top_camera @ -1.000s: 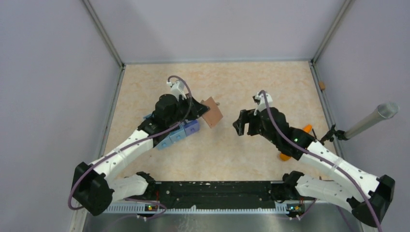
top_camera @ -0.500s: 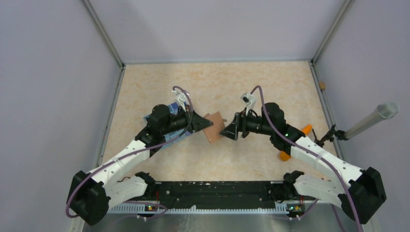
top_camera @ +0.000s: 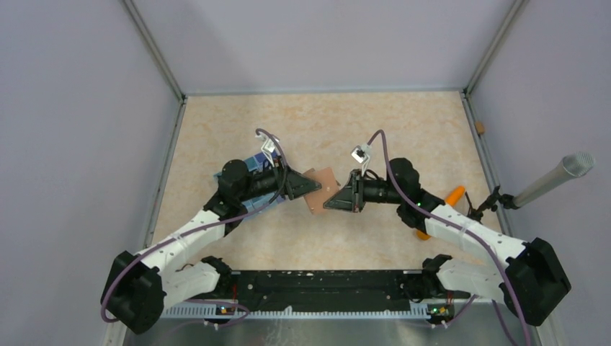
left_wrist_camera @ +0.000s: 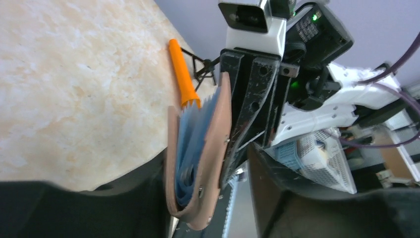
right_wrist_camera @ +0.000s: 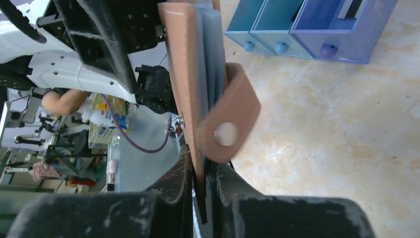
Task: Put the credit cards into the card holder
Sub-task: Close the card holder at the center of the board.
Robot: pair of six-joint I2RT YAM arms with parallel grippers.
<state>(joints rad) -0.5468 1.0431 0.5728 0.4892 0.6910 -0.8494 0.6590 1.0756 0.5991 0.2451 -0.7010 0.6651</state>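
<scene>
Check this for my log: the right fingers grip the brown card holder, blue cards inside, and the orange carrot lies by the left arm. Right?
No: the top external view shows the orange carrot by the right arm, not the left. The right fingers do grip the brown card holder, blue cards inside.

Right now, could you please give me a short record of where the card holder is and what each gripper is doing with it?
card holder: held up off the table, blue layers showing inside
right gripper: shut on the card holder's edge
left gripper: jaws parted, a gap on one side of the card holder
orange carrot-shaped object: lying on the table, right side
drawer box: on the table, under the left arm
</scene>
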